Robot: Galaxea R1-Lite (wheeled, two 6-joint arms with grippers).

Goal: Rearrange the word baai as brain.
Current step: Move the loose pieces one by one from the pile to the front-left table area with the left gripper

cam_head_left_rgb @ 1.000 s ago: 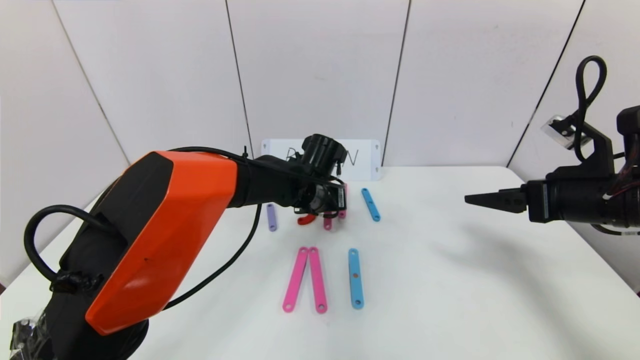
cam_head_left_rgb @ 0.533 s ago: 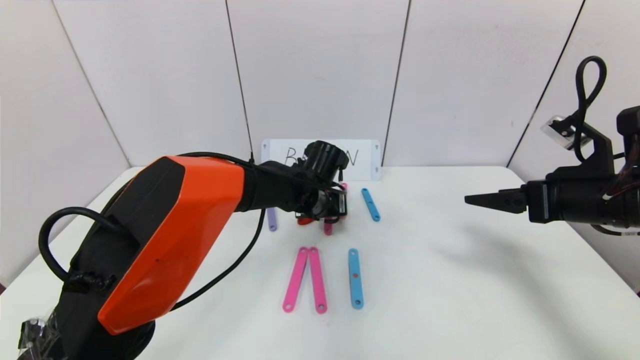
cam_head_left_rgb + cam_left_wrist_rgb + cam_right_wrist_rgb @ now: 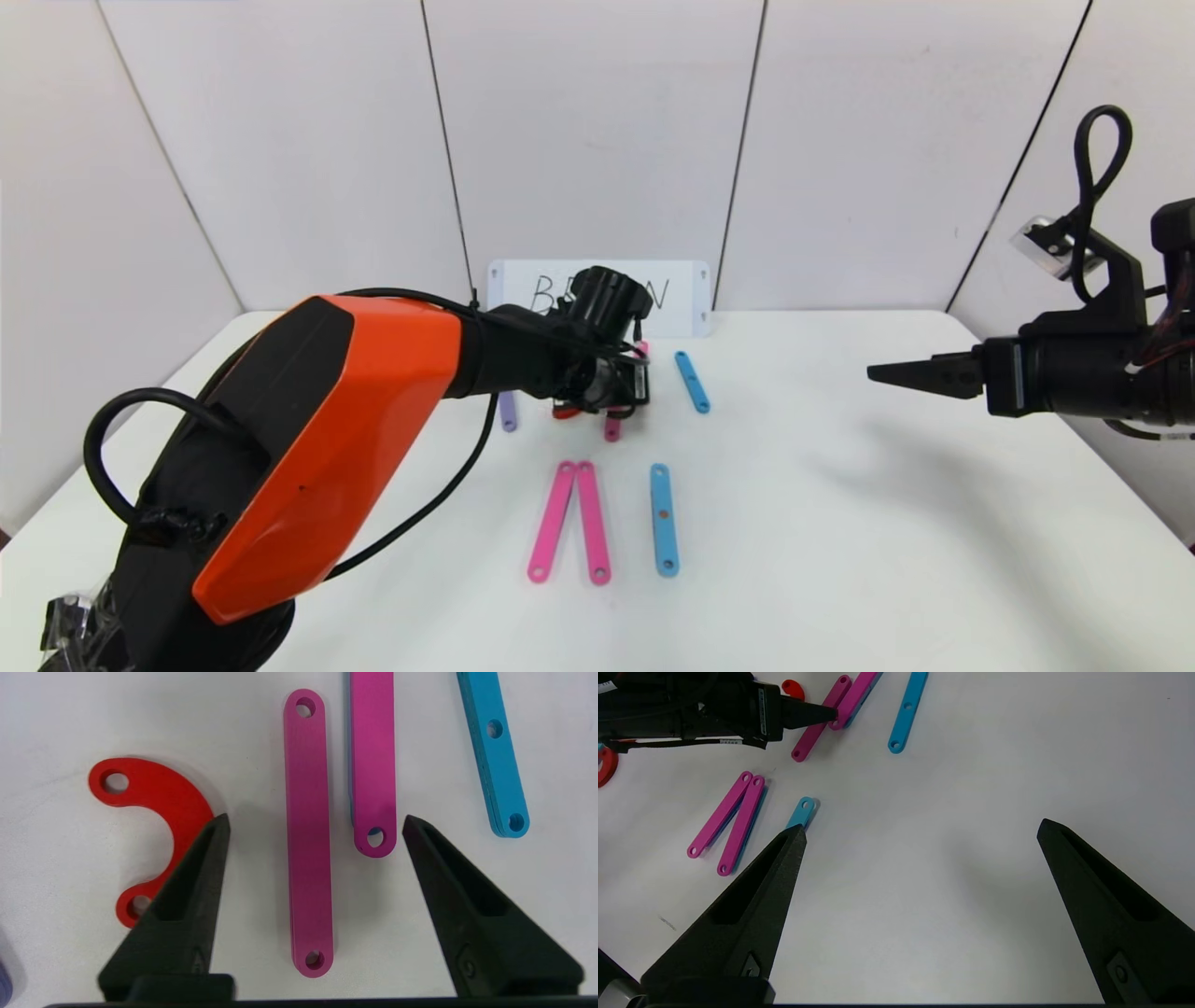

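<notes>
The letter pieces lie flat on the white table [image 3: 840, 523]. My left gripper [image 3: 609, 397] [image 3: 315, 821] hovers low at the far middle, open, with a pink strip [image 3: 306, 830] [image 3: 612, 427] lying loose between its fingers. Beside one finger rests a red half-ring [image 3: 154, 807] [image 3: 563, 412]. Just inside the other finger a second pink strip [image 3: 373, 765] overlaps a blue one, and a blue strip [image 3: 495, 756] [image 3: 692, 381] lies farther out. A purple strip [image 3: 507, 411] is left of the gripper. My right gripper [image 3: 878, 373] [image 3: 922, 830] hangs open at the right, holding nothing.
Nearer me, two pink strips [image 3: 567, 521] form a narrow V beside a blue strip [image 3: 664, 519]. A white card [image 3: 686, 299] with handwriting stands against the back wall behind the left arm. My orange left arm [image 3: 317, 439] covers the table's left side.
The left gripper has dropped slightly and opened, letting go of the pink strip, which now lies on the table between its fingers. The right arm has not moved.
</notes>
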